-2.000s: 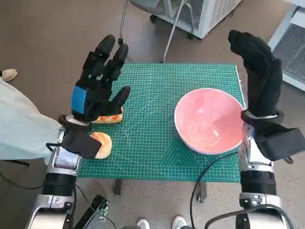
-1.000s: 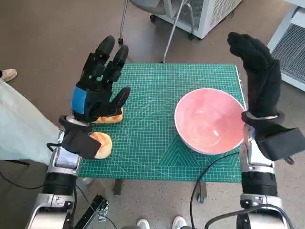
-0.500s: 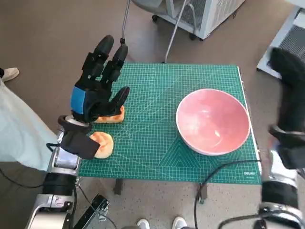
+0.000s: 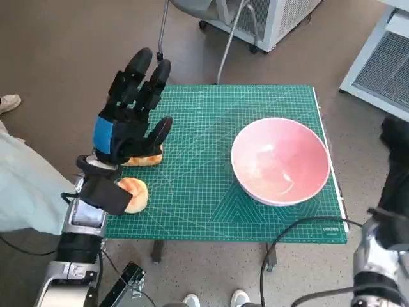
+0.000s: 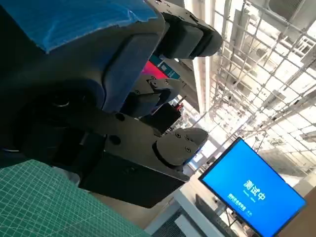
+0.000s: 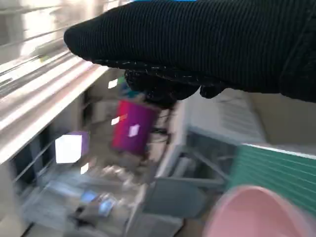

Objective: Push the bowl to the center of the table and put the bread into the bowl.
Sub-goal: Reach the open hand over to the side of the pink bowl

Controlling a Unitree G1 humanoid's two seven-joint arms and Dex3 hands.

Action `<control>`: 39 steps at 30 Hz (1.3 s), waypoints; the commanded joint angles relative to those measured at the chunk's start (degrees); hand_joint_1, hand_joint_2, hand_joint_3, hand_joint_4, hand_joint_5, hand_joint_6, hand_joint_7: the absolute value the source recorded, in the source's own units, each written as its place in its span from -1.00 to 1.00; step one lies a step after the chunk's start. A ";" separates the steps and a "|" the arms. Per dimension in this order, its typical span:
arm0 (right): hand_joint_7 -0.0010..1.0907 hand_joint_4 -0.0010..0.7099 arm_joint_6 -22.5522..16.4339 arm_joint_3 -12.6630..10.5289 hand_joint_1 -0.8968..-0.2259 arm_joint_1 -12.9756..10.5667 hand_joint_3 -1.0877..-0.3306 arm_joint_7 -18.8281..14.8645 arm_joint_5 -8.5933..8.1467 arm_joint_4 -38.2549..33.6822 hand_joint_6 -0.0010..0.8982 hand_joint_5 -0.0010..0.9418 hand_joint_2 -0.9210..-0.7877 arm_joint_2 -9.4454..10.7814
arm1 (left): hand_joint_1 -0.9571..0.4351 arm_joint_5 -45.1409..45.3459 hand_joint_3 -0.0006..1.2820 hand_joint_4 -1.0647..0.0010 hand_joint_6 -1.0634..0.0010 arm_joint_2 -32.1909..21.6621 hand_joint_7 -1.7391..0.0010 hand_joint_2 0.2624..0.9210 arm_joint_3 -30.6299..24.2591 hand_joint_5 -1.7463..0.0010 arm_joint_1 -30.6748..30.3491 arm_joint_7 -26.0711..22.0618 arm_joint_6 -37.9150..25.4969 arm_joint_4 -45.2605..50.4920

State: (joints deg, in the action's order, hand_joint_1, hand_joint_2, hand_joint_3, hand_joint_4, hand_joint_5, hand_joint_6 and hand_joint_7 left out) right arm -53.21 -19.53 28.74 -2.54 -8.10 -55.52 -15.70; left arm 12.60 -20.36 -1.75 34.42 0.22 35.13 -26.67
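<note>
The pink bowl (image 4: 280,160) stands on the right part of the green mat (image 4: 211,192), close to its right edge. Two pieces of bread lie at the left: one (image 4: 147,159) partly under my left hand, the other (image 4: 135,193) nearer the front edge beside my wrist. My left hand (image 4: 131,109) hovers over them with fingers spread and raised, holding nothing. My right hand (image 4: 395,160) shows only as a dark strip at the picture's right edge, off the table and clear of the bowl. In the right wrist view the glove (image 6: 207,44) is stretched out above the bowl's rim (image 6: 252,212).
A chair's legs (image 4: 192,19) and a white cabinet (image 4: 377,64) stand beyond the table. A person's pale garment (image 4: 25,185) is at the left, a shoe (image 4: 7,102) farther back. A black cable (image 4: 287,236) hangs over the front right edge.
My right hand has swung from beside the bowl's right rim out past the table's right edge. The bowl, both breads and my left hand stay where they were; the view has shifted slightly.
</note>
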 commanded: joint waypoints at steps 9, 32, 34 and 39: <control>0.10 -0.14 8.11 -3.42 0.09 7.19 -0.26 -9.54 -8.94 -12.38 -0.83 -0.99 -1.00 6.91 | 0.44 -0.93 0.31 0.54 0.69 -1.17 0.67 0.32 -0.59 1.00 -0.46 -1.32 -0.68 0.90; 0.09 -0.28 19.57 -8.90 0.05 19.00 -0.74 -8.85 -12.26 -19.41 -0.77 -1.00 -1.00 13.53 | 0.39 -1.05 0.33 0.55 0.92 -3.19 0.39 0.29 -2.57 1.00 -5.05 -2.83 -5.16 10.14; 0.15 -0.30 20.23 -8.93 0.03 19.69 -0.76 -8.12 -11.96 -19.62 -0.81 -1.00 -1.00 13.96 | 0.39 -1.00 0.32 0.55 0.95 -3.32 0.35 0.30 -2.83 1.00 -5.71 -2.94 -5.89 11.43; 0.21 -0.32 21.93 -8.98 -0.03 21.29 -0.78 -6.22 -11.58 -19.92 -0.85 -1.00 -1.00 14.99 | 0.39 -0.91 0.31 0.55 0.99 -3.38 0.30 0.31 -3.30 1.00 -7.08 -3.18 -7.79 14.31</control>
State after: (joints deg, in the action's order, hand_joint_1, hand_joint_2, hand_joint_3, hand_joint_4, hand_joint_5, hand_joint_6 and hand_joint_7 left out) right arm -33.09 -28.16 49.58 -10.45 -19.92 -74.36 -1.74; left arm 12.53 -23.25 -4.39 28.64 -2.71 28.58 -14.39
